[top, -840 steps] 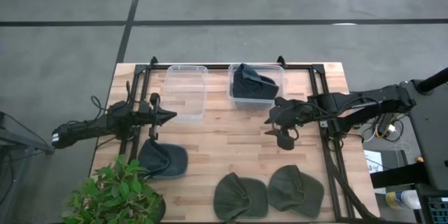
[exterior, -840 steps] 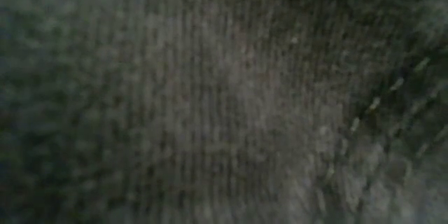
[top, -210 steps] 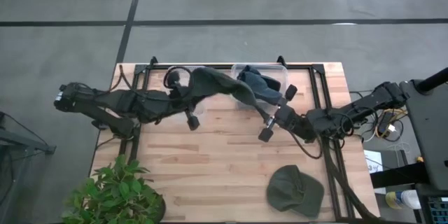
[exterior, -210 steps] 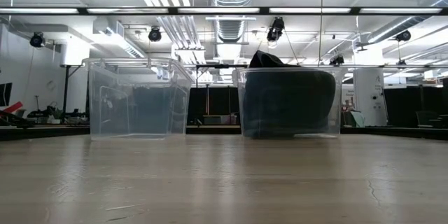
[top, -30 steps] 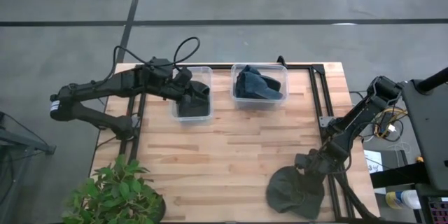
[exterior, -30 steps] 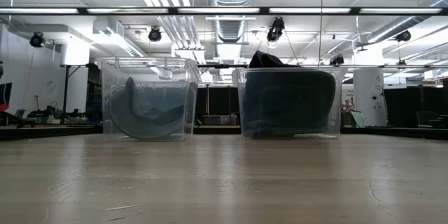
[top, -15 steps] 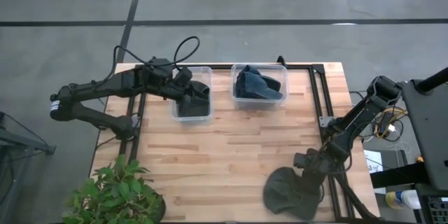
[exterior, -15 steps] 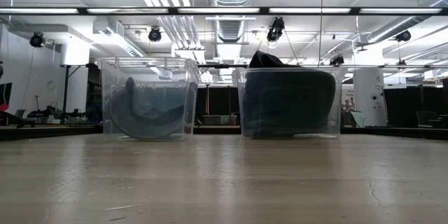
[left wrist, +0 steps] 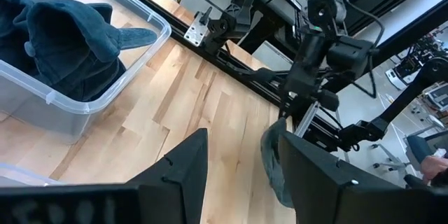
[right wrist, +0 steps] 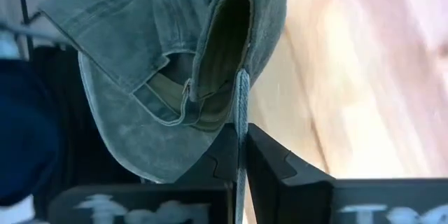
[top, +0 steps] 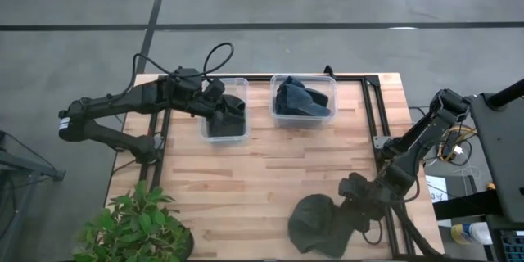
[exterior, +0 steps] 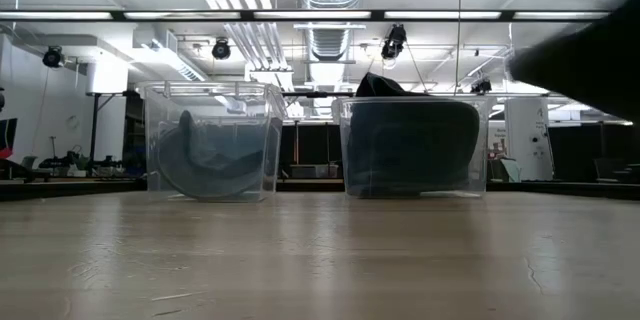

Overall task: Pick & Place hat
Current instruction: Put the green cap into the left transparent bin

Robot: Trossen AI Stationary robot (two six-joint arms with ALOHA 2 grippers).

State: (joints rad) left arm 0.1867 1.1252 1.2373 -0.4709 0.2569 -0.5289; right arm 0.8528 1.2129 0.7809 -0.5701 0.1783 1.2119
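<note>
Hat (top: pixel 315 223) hangs pinched at its edge in the closed right end effector (top: pixel 354 201) near the surface's (top: pixel 270 172) front right corner (cloth droops); carry it high to clear the bin rims. Left end effector (top: pixel 221 110), fingers apart and empty, waits over the left bin (top: pixel 225 137).

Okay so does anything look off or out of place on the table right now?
Nothing stands out. One hat lies in the left clear bin and two in the right, and the right gripper has the last green hat pinched by its edge near the table's front, dangling.

Olive-green hat (right wrist: pixel 168 63) pinched by its edge between dark fingers (right wrist: pixel 276 164), above wooden tabletop (right wrist: pixel 350 98).
</note>
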